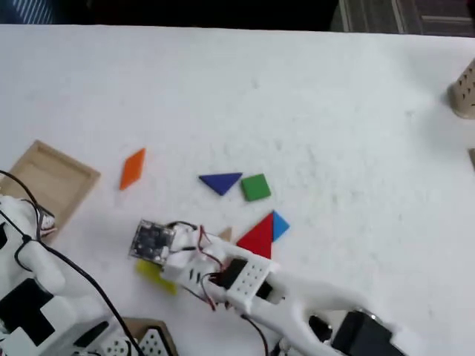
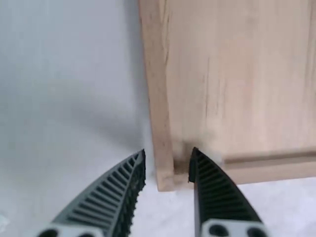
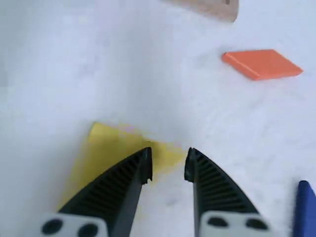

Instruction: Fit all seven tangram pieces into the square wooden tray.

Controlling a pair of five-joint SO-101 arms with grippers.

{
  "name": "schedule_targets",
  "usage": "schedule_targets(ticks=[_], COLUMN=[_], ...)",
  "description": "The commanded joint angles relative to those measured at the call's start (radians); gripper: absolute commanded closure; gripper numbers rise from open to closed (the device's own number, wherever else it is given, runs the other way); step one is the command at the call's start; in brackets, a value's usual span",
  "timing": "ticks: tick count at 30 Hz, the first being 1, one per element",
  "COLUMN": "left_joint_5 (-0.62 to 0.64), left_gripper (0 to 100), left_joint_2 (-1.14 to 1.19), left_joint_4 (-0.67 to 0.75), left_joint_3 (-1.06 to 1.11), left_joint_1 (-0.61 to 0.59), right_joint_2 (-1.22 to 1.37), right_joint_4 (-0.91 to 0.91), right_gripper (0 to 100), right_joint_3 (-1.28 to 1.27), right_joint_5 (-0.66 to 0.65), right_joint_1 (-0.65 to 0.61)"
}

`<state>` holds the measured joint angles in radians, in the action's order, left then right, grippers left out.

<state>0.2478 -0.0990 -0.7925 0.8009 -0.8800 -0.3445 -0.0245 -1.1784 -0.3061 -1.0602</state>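
Across the whole high view spreads the white surface [image 1: 334, 111]. The right arm [image 1: 252, 285] reaches in from the near edge, and the left arm [image 1: 30, 285] sits at the near left corner.

The wooden tray [image 1: 56, 178] lies at the left side with no pieces in it. The left gripper [image 2: 167, 165] is at its corner, slightly open, with one finger outside the rim and the other over the tray floor. It has no firm hold on the rim between them.

The red triangle [image 1: 257, 236] lies just beside the right arm's wrist. The yellow piece [image 3: 113, 148] lies flat under the right gripper [image 3: 168, 165]. That gripper is narrowly parted and holds nothing, with one finger above the yellow edge and the other above bare surface.

The dark blue triangle [image 1: 220, 182] and the green square [image 1: 255, 187] sit side by side near the middle. The orange parallelogram [image 1: 133, 168] lies between them and the tray. The light blue triangle [image 1: 280, 225] touches the red one.
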Motion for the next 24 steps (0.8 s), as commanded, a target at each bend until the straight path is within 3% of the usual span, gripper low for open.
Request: schedule_targets(ticks=[1,3,6,8,17,24], left_joint_5=[-0.009,-0.009,-0.009,-0.009,-0.009,-0.009], left_gripper=[84,84,84,84,84,84], left_joint_2=[0.001,0.001,0.001,0.001,0.001,0.001], left_joint_4=[0.021,0.021,0.021,0.021,0.021,0.021], left_joint_3=[-0.043,-0.043,-0.043,-0.043,-0.043,-0.040], left_joint_1=[0.021,0.021,0.021,0.021,0.021,0.021], right_joint_2=[-0.101,-0.119,-0.096,-0.056,0.174,0.200], right_joint_4=[-0.002,-0.002,-0.033,-0.079,-0.165,-0.166], right_gripper=[88.2,88.3,90.0,96.2,98.1,98.1], right_joint_3=[0.008,0.005,0.005,0.026,0.176,0.193], right_joint_5=[0.232,0.313,0.319,0.319,0.319,0.319], right_joint_1=[-0.073,-0.136,-0.239,-0.254,-0.225,-0.090])
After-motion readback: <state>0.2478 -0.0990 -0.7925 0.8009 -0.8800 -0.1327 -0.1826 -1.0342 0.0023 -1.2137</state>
